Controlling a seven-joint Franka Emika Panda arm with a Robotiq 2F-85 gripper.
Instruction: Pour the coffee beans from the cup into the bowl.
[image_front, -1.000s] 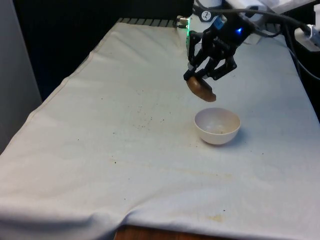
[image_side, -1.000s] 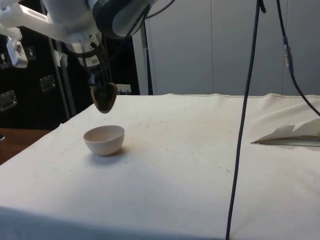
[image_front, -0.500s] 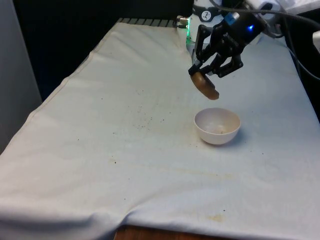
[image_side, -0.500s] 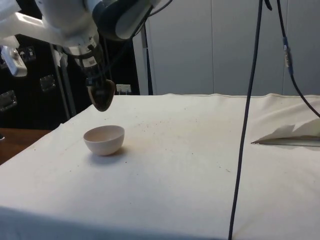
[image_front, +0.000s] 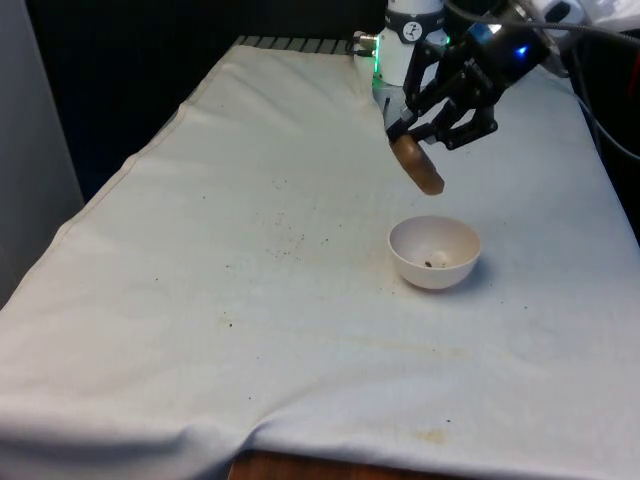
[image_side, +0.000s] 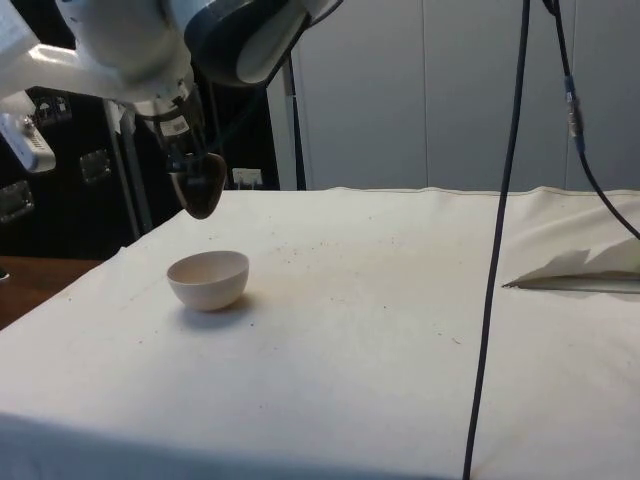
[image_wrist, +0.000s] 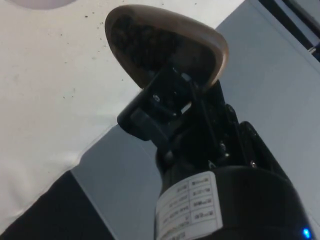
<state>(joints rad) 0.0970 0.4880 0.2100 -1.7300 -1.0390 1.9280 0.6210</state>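
Note:
A brown cup (image_front: 419, 167) hangs tilted in the air, held by my black gripper (image_front: 411, 133), which is shut on its rim. The cup (image_side: 203, 185) sits above and slightly behind the white bowl (image_side: 208, 279) in the side view. In the wrist view the cup (image_wrist: 200, 42) is tipped over, with dark coffee beans (image_wrist: 137, 42) inside it. The white bowl (image_front: 434, 252) stands on the cloth at the front view's right, with a few dark beans (image_front: 433, 264) at its bottom.
The white cloth (image_front: 250, 300) carries small dark specks around its middle. A black cable (image_side: 495, 250) hangs down in the side view, and a folded ridge of cloth (image_side: 580, 268) lies at that view's right.
My gripper has lifted the cup higher and a little away from the bowl over the last second. The cup is tipped more steeply. Beans now show in the bowl.

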